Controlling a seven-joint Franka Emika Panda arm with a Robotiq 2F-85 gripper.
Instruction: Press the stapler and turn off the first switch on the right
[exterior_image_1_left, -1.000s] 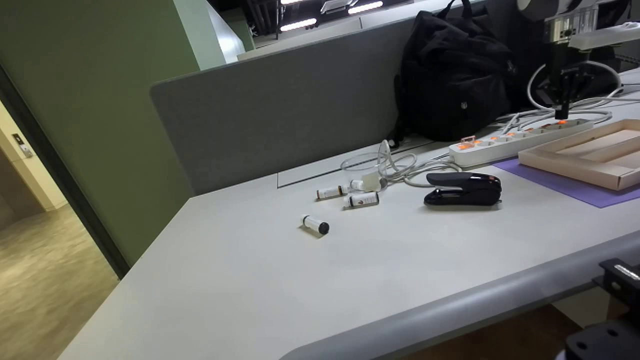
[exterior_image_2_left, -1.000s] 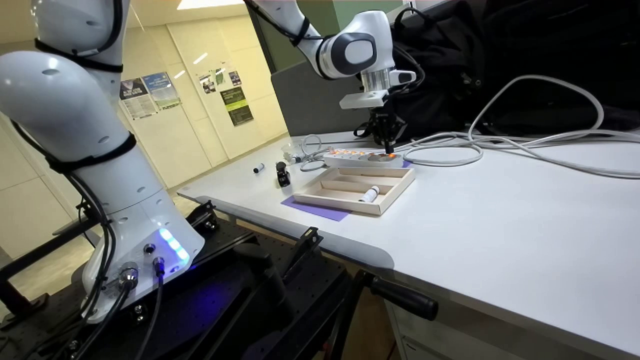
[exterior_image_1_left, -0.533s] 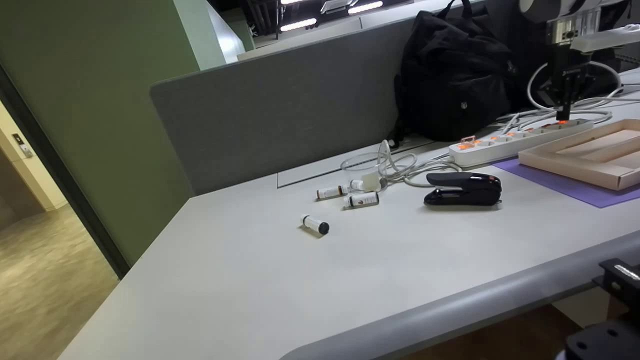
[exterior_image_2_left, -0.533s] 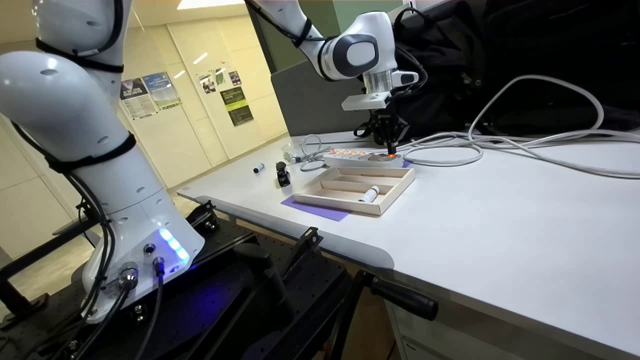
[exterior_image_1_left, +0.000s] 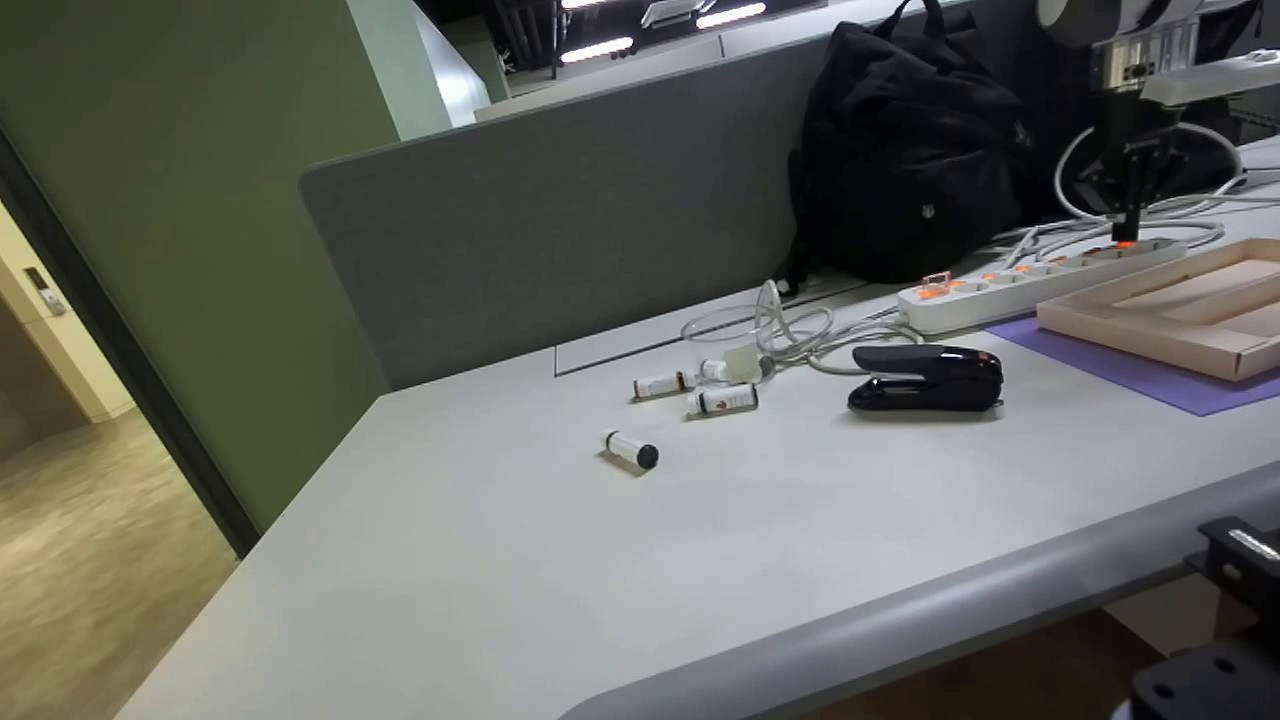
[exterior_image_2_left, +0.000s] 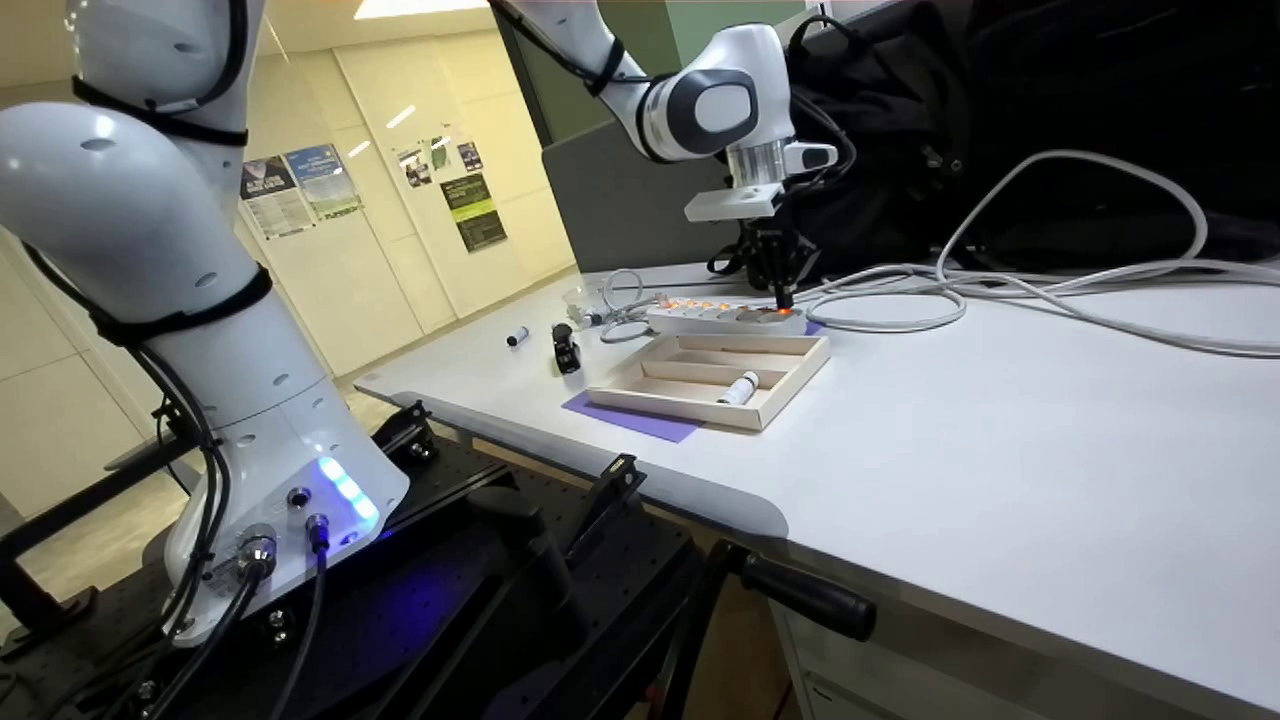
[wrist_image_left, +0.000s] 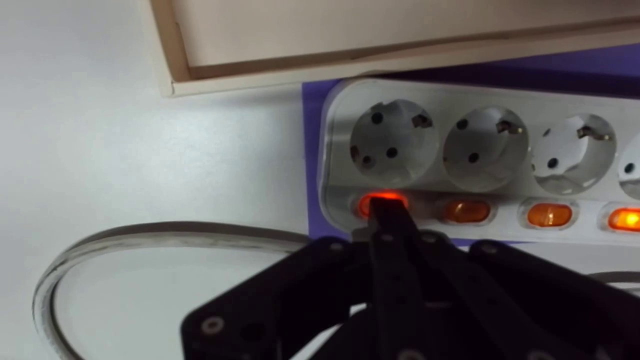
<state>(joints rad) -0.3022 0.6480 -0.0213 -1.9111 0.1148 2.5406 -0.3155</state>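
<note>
Stapler (exterior_image_1_left: 935, 388): glossy black, long and low, rounded upper arm over a flat base; stands on the table left of the tray, nearer than the strip's left end.
Table (exterior_image_1_left: 480, 570): smooth white top, rounded grey near edge.
Strip (exterior_image_1_left: 1010, 298): white plastic, long, round-cornered; recessed circular sockets (wrist_image_left: 395, 142) beside a row of oval orange switches (wrist_image_left: 467, 211).
End switch (wrist_image_left: 365, 206): rightmost on the strip, glowing red-orange.
Tray (exterior_image_2_left: 660, 406): pale wood, rectangular, divided; over a flat purple sheet (exterior_image_1_left: 1170, 375). One white cylinder (exterior_image_2_left: 740, 388) lies in its near compartment.
White cylinders (exterior_image_1_left: 630, 450): small, on their sides, left of the stapler.
Cable (wrist_image_left: 180, 239): pale, looped, beyond the strip.
Backpack (exterior_image_1_left: 905, 160): black creased cloth, far side, before a matte grey partition (exterior_image_1_left: 560, 240).
Gripper (wrist_image_left: 389, 212): black, angular links, pointing down at the strip's right end; fingers together, clenched on themselves. The tips overlie part of the end switch; whether they press it cannot be told.
</note>
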